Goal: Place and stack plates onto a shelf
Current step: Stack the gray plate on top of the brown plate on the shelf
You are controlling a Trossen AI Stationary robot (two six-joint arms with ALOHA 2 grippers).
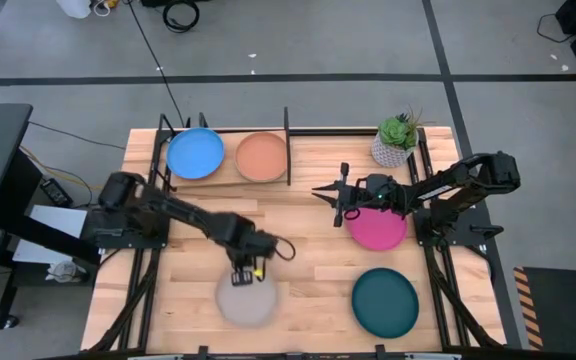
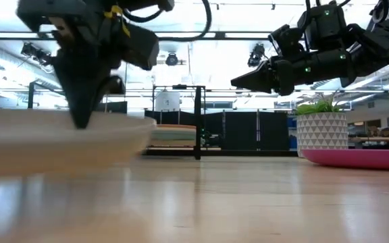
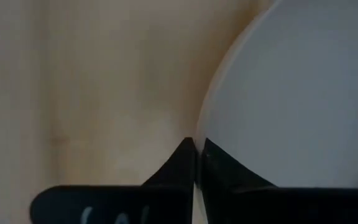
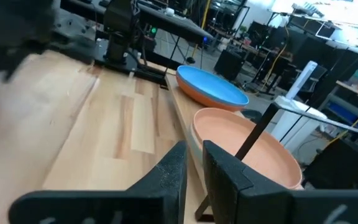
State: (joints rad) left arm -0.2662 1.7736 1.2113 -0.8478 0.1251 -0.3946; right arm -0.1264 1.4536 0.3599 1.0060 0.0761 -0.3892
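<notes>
My left gripper [image 1: 245,272] points down at the far rim of the grey-white plate [image 1: 246,302] near the table's near edge, shut on it. The low view shows the same plate [image 2: 53,138] close up, under the left gripper [image 2: 80,116]. My right gripper [image 1: 318,190] hovers slightly open above the table's middle, just left of the magenta plate [image 1: 376,230], touching nothing. A dark teal plate [image 1: 386,302] lies flat at the near right. On the shelf [image 1: 230,180] at the far left rest a bright blue plate [image 1: 195,153], stacked on an orange one [image 4: 197,93], and a terracotta plate [image 1: 261,157]. My left gripper pinches the grey-white plate's far rim [image 3: 199,134], one finger [image 3: 225,171] inside the plate and the other finger [image 3: 179,163] outside it. The fingers come from above, pointing down. The plate lies level, and I cannot tell whether it is off the table.
A potted plant [image 1: 398,140] in a white pot stands at the far right, by the frame's right corner. The shelf's black upright divider [image 1: 286,130] rises just right of the terracotta plate. Bare wood lies between the shelf and the near plates.
</notes>
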